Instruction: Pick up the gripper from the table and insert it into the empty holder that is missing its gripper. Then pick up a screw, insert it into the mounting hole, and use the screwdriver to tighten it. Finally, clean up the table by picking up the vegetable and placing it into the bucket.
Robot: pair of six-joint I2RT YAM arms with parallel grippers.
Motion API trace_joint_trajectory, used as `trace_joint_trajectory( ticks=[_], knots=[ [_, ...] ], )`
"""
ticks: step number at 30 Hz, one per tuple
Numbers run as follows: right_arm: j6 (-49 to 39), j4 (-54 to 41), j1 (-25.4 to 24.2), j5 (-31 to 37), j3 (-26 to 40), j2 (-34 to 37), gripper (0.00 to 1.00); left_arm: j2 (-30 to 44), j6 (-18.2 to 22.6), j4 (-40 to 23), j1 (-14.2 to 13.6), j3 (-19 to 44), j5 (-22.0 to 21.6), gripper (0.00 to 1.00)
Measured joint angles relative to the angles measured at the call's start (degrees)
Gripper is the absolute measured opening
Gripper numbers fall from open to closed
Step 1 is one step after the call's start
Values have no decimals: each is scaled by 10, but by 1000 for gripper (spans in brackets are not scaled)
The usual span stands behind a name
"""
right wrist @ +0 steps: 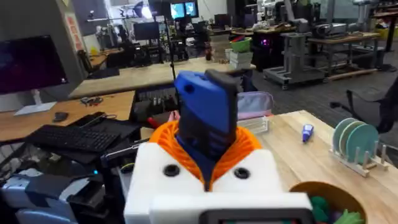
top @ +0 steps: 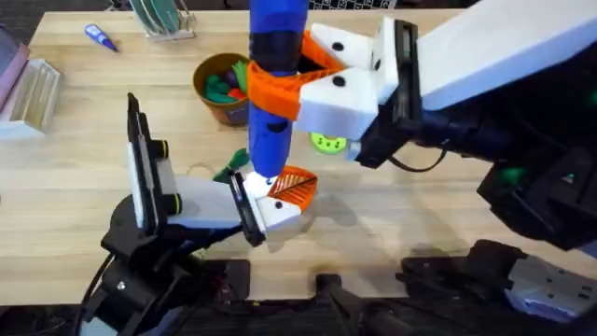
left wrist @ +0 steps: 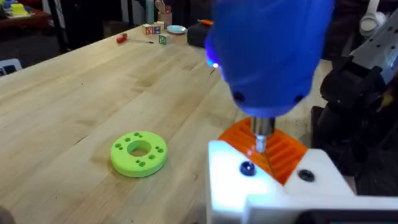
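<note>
My right gripper (top: pixel 277 79) is shut on the bright-blue screwdriver (top: pixel 272 93) and holds it upright, orange pads (right wrist: pixel 249 146) on both sides. The driver's metal tip (left wrist: pixel 261 135) points down onto my left gripper (top: pixel 283 194), which looks shut. There the orange ribbed gripper (left wrist: pixel 283 152) sits in the white holder (left wrist: pixel 273 186). A dark screw head (left wrist: pixel 247 168) shows in the holder's face just below the tip. The dark-green vegetable (top: pixel 230 166) lies on the table (top: pixel 84 159) beside the left gripper. The bucket (top: pixel 213 101) stands behind it.
A bright-green disc (left wrist: pixel 138 151) lies on the wood close to the right of the grippers. A small blue-handled tool (top: pixel 100 37) and a dish rack (top: pixel 163 19) are at the back left. A clear box (top: pixel 28 89) sits at the left edge.
</note>
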Motion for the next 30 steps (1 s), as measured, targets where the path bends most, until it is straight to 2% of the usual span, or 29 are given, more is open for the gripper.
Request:
trace_joint_trajectory(
  ticks=[30],
  knots=[
    [-2, 0, 0, -4, 0, 17, 22, 0, 0, 0, 0, 0, 0, 7]
  ],
)
